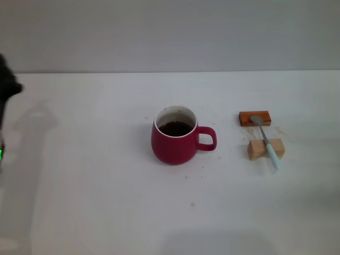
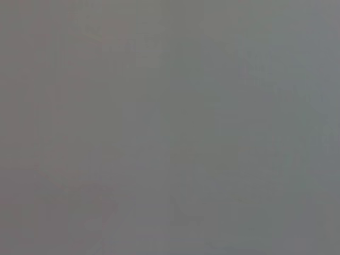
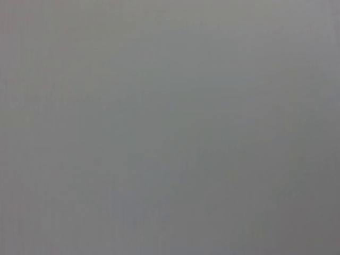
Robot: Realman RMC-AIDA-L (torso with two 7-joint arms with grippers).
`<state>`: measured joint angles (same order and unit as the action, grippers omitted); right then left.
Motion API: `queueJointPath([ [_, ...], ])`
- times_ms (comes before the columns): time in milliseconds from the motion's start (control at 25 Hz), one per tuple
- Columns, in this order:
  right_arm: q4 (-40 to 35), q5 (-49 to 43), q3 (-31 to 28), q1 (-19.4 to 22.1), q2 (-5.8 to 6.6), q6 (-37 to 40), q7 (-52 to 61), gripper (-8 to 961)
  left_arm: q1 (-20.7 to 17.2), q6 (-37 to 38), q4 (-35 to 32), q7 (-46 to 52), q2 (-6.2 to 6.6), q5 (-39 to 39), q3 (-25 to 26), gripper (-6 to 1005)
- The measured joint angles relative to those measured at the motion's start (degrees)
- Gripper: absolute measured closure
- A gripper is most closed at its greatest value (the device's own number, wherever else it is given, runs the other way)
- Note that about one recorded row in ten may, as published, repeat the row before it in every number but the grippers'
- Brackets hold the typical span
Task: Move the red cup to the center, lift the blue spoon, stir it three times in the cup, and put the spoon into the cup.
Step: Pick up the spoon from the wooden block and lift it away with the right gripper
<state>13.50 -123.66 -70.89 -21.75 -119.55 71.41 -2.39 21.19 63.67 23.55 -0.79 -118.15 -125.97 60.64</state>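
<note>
Red cup (image 1: pixel 174 136) sits upright near table (image 1: pixel 95 202) centre, dark liquid inside, handle toward the robot's right. Blue spoon (image 1: pixel 267 141) lies right of it, bridging the orange block (image 1: pixel 255 118) and wooden block (image 1: pixel 265 149), handle overhanging the wooden one. Left arm (image 1: pixel 6 95) barely shows at the edge; right arm is out of view. Can't tell either gripper's state; both wrist views show blank grey. Risks: a nudge slops the liquid; the thin, propped spoon likely tips or rolls off if pinched off-centre.

Red cup (image 1: pixel 174 142) upright; blue spoon (image 1: pixel 267 142) lying right.
</note>
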Motion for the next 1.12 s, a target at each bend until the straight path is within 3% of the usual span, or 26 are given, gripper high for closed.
queueJointPath([
  [400, 3.2, 0.0, 1.1, 3.6, -0.07, -0.2, 0.0, 254, 1.5, -0.9, -5.0, 4.2, 0.21, -0.4, 2.3, 842],
  [720, 13.1, 0.0, 6.7, 10.2, -0.18, -2.8, -0.5, 254, 1.1, -1.9, -5.2, 4.4, 0.2, -0.5, 2.4, 496],
  [920, 19.1, 1.4, 14.6, 14.1, -0.21, -3.5, -1.0, 255, 1.4, -1.9, -5.7, 4.4, 0.2, -0.5, 2.4, 346],
  [1120, 23.2, 10.7, 26.8, 14.7, -0.22, -2.8, -6.7, 255, 1.9, -1.7, -6.3, 4.4, 0.2, -0.5, 2.5, 232],
])
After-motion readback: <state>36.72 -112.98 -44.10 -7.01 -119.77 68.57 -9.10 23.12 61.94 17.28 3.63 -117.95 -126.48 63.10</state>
